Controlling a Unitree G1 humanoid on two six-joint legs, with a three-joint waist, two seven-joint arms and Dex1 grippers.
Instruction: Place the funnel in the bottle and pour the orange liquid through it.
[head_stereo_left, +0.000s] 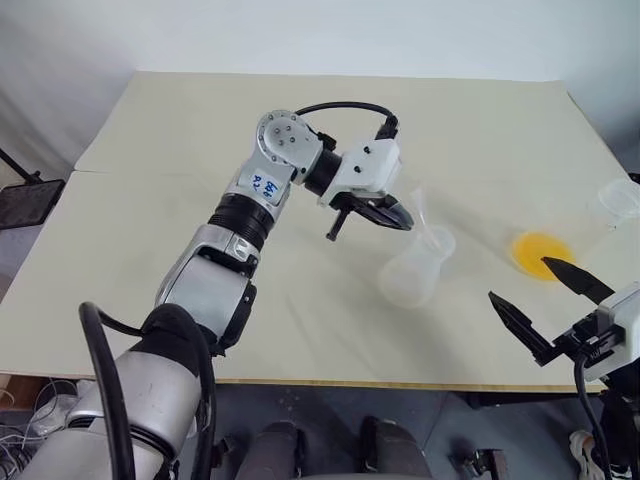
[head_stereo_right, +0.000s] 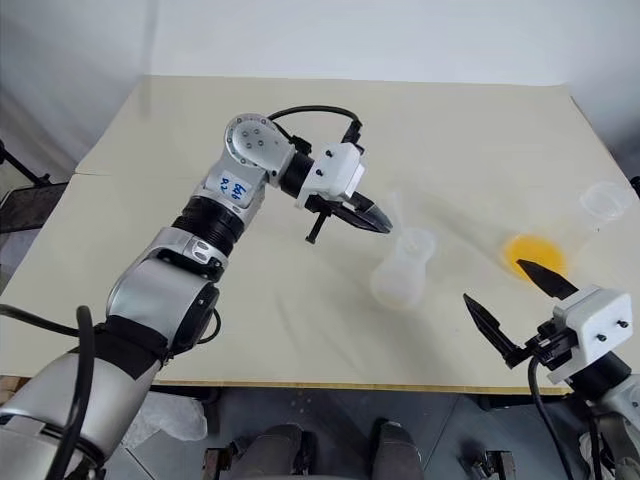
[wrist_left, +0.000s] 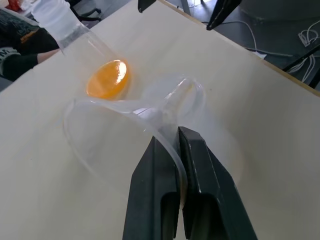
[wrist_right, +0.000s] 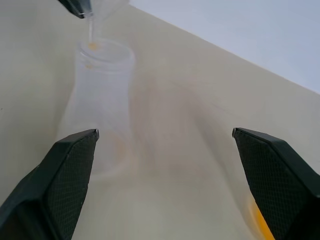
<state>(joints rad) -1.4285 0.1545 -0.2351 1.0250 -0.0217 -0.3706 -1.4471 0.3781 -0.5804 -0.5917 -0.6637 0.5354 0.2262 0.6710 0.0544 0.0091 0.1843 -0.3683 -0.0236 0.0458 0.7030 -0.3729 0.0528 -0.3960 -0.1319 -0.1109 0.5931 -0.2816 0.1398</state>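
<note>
Left arm reached over the cream table (head_stereo_left: 150, 250), forearm carrying a small white sticker with blue handwriting, too small to read for sure. No brand marks or other legible text anywhere.

Left gripper (head_stereo_left: 398, 216) pointed toward the robot's right and slightly down, jaws pinched tight on the rim of the funnel (wrist_left: 115, 135). Funnel was clear plastic, held tilted above the table, its thin stem aimed at the mouth of the bottle (head_stereo_left: 412, 272). In the right wrist view the stem tip sat just above the bottle neck (wrist_right: 102, 55); could not tell whether it had entered the opening.

Bottle stood upright near the table's middle, on the near side, translucent whitish, wide base narrowing to a round neck. Looked empty.

Right of the bottle, the orange liquid (head_stereo_left: 541, 252) showed as a round yellow-orange patch inside a clear container standing upright on the table, its open end (head_stereo_left: 620, 200) up. The left wrist view showed the same patch (wrist_left: 107, 79) in that clear container, beyond the funnel rim.

Right gripper (head_stereo_left: 545, 300) hovered at the near right edge of the table, jaws spread wide, holding nothing. One fingertip (head_stereo_left: 560, 270) overlapped the orange patch in the head view; contact could not be judged. Well apart from the bottle.
</note>
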